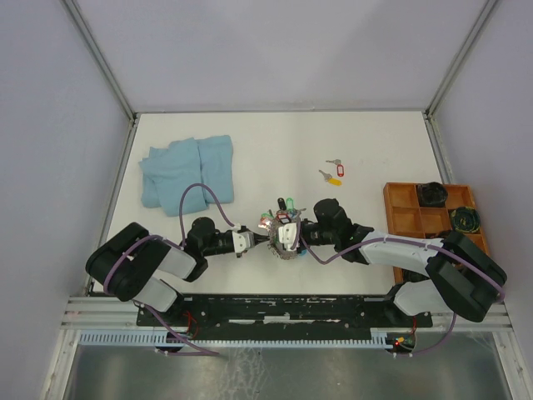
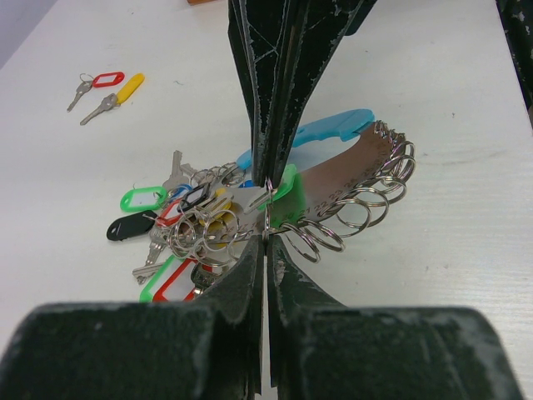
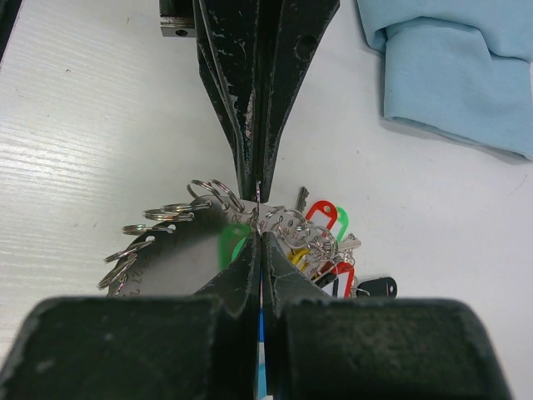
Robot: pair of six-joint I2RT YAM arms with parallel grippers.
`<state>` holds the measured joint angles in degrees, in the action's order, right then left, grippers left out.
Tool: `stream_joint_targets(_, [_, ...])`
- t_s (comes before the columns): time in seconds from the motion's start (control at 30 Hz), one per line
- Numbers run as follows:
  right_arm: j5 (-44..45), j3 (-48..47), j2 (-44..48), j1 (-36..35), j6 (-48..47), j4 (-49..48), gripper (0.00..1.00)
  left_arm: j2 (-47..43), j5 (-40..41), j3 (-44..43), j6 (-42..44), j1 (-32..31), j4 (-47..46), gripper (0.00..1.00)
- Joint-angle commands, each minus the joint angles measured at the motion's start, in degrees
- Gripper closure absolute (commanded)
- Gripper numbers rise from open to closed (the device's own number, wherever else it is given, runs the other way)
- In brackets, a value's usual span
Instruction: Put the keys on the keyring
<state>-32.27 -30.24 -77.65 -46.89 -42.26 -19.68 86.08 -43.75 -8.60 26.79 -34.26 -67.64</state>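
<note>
Both claws shut, tips facing each other, nearly touching, over the keyring near the front middle of the table (image 1: 375,133).
- left claw (image 2: 266,237): jaws pressed together, no gap. It comes in from the left, tips right at the ring-lined edge of the keyring (image 2: 337,177).
- right claw (image 3: 260,237): jaws together too, coming in from the right.
- A thin ring wire stands upright between the two tip pairs in the right wrist view. Can't tell which claw actually pinches it.
- The keyring is a flat plate with a light blue end and split rings all along its curved edge. It hangs above the table from the claw tips.
- bunch of keys (image 2: 187,229): piled against the keyring on its far side, with green, red, yellow and black tags, tangled in loose rings. A green tag sits right at the left claw tips.
- Further back and to the right, well apart from the bunch: yellow-tag key (image 1: 331,177), and just behind it the red-tag key (image 1: 334,162). Both lie loose on the table, close together.
- Far left: blue cloth (image 1: 187,173), crumpled.
- Right edge: orange tray (image 1: 402,197) with dark round items in two compartments.
</note>
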Motion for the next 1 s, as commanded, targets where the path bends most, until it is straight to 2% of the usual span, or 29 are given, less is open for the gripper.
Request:
stream_joint_targets(0.0, [0.52,-0.15,0.36,-0.39,0.49,-2.19,1.0,-1.04,-1.29,-0.42,0.31,-0.24,-3.31,0.97])
stream_joint_targets(0.27, [1.54,-0.2,1.44,-0.48,-1.13,1.13,0.99,-1.17,-0.99,-0.36,0.11,-0.28,-3.42,0.97])
stream_joint_targets(0.97, [1.3,-0.28,0.06,-1.18,0.24,-2.35,0.99,-1.06,-1.52,-0.63,-0.51,-0.27,-3.17,0.97])
